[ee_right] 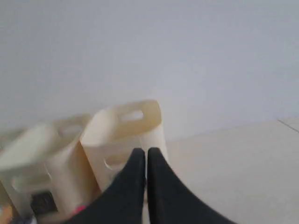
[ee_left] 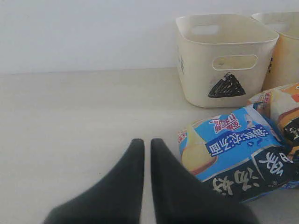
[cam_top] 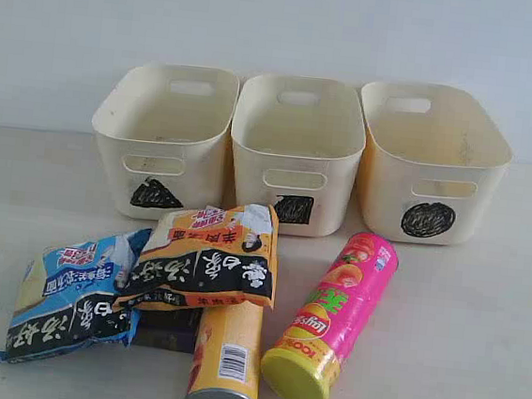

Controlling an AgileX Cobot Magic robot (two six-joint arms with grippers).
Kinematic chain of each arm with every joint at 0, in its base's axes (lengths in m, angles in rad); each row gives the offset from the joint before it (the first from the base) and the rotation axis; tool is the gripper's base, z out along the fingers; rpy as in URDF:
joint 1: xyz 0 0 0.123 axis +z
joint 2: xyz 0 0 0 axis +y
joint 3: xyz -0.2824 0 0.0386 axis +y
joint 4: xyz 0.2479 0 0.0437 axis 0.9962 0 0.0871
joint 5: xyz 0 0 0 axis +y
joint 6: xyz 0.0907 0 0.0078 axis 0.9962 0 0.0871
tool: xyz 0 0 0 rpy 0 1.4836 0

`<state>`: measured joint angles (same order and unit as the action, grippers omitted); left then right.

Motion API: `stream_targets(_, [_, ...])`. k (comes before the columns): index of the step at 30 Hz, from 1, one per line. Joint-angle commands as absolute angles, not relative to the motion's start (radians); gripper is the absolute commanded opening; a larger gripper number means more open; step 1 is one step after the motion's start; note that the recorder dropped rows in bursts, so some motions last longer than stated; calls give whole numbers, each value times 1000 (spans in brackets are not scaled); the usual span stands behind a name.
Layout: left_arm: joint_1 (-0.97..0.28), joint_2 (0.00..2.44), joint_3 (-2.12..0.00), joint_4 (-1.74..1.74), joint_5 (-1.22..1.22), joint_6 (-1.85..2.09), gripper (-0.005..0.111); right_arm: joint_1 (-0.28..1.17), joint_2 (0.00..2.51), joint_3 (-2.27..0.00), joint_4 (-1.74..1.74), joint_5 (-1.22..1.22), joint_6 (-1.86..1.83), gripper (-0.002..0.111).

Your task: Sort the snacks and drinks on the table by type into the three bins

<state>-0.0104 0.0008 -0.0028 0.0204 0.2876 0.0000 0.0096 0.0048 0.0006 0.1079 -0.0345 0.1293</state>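
The blue bag (cam_top: 73,299) and the orange bag (cam_top: 208,260) lie overlapping at the front left of the table (cam_top: 480,324). A dark edge (cam_top: 167,330) shows under them; I cannot tell whether it is the purple carton. The white and blue carton is hidden. The yellow tube (cam_top: 225,356) and the pink tube (cam_top: 335,319) lie on their sides beside the bags. Neither gripper shows in the exterior view. My left gripper (ee_left: 147,142) is shut and empty, raised short of the blue bag (ee_left: 233,154). My right gripper (ee_right: 142,151) is shut and empty, raised in front of the circle bin (ee_right: 126,126).
Three cream bins stand in a row at the back: triangle (cam_top: 163,138), square (cam_top: 296,155), circle (cam_top: 430,163). All three look empty. A white wall runs behind them. Bare table (ee_left: 70,121) stretches away from the triangle bin (ee_left: 224,60).
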Motion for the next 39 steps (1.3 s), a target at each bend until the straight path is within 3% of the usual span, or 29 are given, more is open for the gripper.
stream_targets(1, [-11, 0, 0, 21, 286, -7, 4, 9, 0, 0, 167, -234, 219, 0])
stream_targets(10, [-11, 0, 0, 21, 286, -7, 4, 9, 133, -190, 79, -257, 219, 0])
stream_targets(19, [-11, 0, 0, 21, 286, -7, 4, 9, 767, -538, -100, -266, 219, 0])
stream_targets(22, [-11, 0, 0, 21, 286, -7, 4, 13, 933, -544, -115, -354, 219, 0])
stream_targets(26, [-11, 0, 0, 21, 286, -7, 4, 93, 1098, -510, -125, -477, 172, 0])
stream_targets(31, [-11, 0, 0, 21, 286, -7, 4, 299, 1282, -510, -17, -528, -56, 0])
stream_targets(39, [-11, 0, 0, 21, 286, -7, 4, 525, 1376, -510, 195, -610, -404, 0])
